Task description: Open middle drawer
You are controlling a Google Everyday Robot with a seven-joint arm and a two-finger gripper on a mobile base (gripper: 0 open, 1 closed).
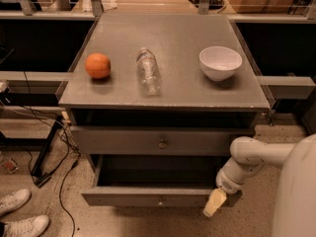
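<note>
The middle drawer is the grey flat front with a small knob below the taller top drawer. It stands pulled well out from the cabinet, and its dark inside shows. My gripper hangs off the white arm at the drawer's right front corner, its pale yellow tip pointing down against the front edge. Whether it touches the drawer I cannot tell. The lowest drawer is hidden under the pulled-out one.
On the cabinet top lie an orange, a clear plastic bottle on its side, and a white bowl. Cables and a person's white shoes are on the floor at the left.
</note>
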